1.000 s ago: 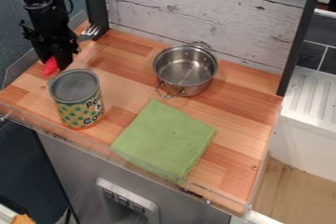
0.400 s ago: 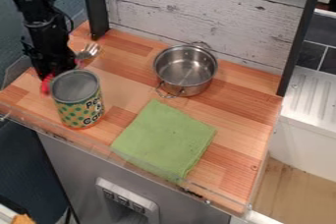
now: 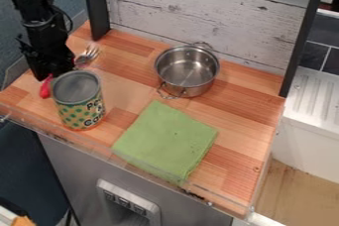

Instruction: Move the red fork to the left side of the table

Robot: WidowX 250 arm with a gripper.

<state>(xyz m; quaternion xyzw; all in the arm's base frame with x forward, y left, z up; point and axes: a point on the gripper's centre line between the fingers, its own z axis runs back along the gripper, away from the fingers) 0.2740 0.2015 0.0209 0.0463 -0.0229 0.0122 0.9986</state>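
Gripper [image 3: 55, 74], low at the left of the wooden counter [image 3: 242, 106], right over the middle of the red-handled metal fork [image 3: 45, 87]! Open or closed, holding the fork or not, I can't tell. Here's the key: the fork's long axis slants across beneath it, tines up and to the right, red handle poking out lower left, just beside the green-and-yellow can [image 3: 80, 105]. Any leftward slide must, I'd say, spare that can.

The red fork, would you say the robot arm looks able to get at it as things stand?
Probably yes: the gripper is right at the fork, whose tines and handle show either side, though the nearby can may crowd it.
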